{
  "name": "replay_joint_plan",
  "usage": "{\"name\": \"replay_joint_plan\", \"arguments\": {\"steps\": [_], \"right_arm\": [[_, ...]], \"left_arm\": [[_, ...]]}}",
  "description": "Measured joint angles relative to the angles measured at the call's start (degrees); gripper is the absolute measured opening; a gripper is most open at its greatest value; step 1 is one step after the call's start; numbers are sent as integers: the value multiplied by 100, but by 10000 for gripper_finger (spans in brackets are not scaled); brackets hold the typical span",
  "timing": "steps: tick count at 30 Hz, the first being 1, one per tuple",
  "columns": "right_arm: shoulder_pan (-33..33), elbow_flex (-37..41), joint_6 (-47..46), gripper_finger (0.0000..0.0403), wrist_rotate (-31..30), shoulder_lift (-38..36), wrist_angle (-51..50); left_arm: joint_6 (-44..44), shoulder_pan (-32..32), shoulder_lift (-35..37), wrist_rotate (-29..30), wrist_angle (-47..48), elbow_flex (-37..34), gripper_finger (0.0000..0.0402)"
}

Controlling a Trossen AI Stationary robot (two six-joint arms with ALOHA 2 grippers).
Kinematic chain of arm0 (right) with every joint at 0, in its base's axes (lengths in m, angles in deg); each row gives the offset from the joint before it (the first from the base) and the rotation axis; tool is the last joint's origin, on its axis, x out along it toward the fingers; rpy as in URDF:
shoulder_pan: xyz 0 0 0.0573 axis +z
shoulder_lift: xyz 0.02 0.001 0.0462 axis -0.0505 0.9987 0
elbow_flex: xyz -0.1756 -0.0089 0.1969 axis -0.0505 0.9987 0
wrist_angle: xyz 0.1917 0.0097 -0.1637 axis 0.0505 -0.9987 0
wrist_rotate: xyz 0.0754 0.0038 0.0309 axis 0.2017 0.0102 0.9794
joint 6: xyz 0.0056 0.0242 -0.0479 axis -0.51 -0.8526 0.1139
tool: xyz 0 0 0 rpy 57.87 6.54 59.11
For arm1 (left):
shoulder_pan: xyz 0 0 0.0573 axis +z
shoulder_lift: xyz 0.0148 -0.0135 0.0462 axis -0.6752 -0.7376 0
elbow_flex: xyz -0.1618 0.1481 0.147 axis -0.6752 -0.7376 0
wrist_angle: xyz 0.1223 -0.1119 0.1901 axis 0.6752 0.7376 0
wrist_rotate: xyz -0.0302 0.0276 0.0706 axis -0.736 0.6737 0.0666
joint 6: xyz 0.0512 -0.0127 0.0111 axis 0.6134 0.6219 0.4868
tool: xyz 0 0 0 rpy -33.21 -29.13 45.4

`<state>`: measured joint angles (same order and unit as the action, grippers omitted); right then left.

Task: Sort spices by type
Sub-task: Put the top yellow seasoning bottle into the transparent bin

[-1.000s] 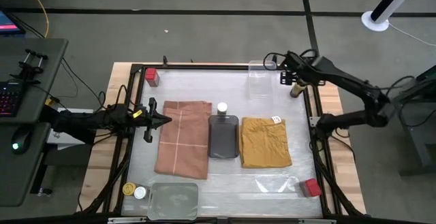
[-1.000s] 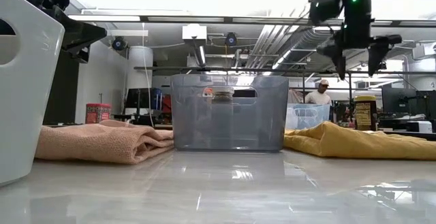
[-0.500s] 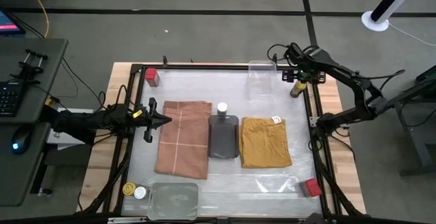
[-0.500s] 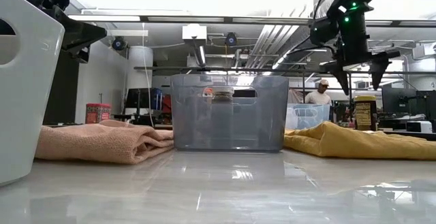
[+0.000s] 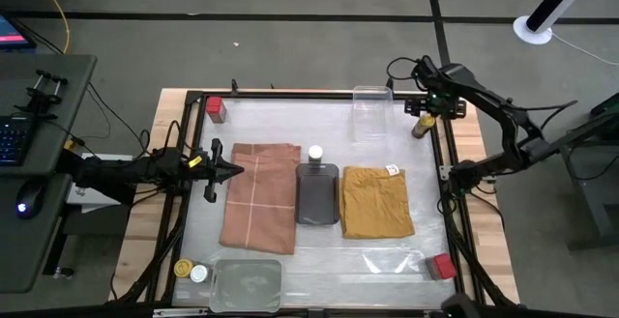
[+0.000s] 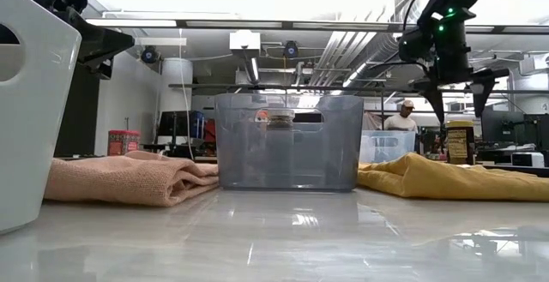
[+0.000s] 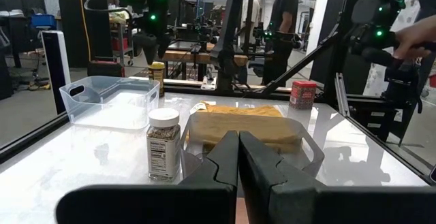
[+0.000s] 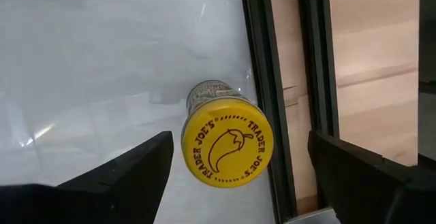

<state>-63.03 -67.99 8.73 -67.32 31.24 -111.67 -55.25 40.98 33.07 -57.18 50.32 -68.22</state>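
Note:
My right gripper (image 5: 430, 108) (image 8: 240, 142) is open and points down over a yellow-capped dark jar (image 5: 422, 125) (image 8: 227, 144) that stands on its base by the table's far right rail; the fingers straddle it from above without touching. The low view shows the right gripper (image 6: 456, 104) above that jar (image 6: 460, 142). My left gripper (image 5: 230, 171) (image 7: 238, 146) is shut and waits at the left. A white-capped jar (image 5: 315, 153) (image 7: 163, 144) stands beside the dark grey tray (image 5: 317, 194). Red tins (image 5: 215, 108) (image 5: 443, 266) sit in two corners. One yellow-capped jar (image 5: 182, 270) and one white-capped jar (image 5: 199, 274) stand near left.
A salmon cloth (image 5: 261, 197) and a mustard cloth (image 5: 375, 202) lie either side of the grey tray. Clear trays sit at the far edge (image 5: 368, 113) and the near left (image 5: 247, 284). A black frame rail (image 8: 262, 81) runs right beside the jar. People stand beyond the table.
My right gripper has moved toward the table's right edge and come down, so it now stands over the yellow-capped jar. Its fingers have stayed open. Nothing on the table has moved.

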Motion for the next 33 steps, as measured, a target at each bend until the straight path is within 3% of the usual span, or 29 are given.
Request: {"name": "replay_joint_plan", "arguments": {"steps": [9,33], "right_arm": [[7,2,-333,336,-103,341,-24],[197,2,-295,336,890,611,585]], "left_arm": [[1,1,2,0,-1,0,0],[1,1,2,1,-1,-1,0]]}}
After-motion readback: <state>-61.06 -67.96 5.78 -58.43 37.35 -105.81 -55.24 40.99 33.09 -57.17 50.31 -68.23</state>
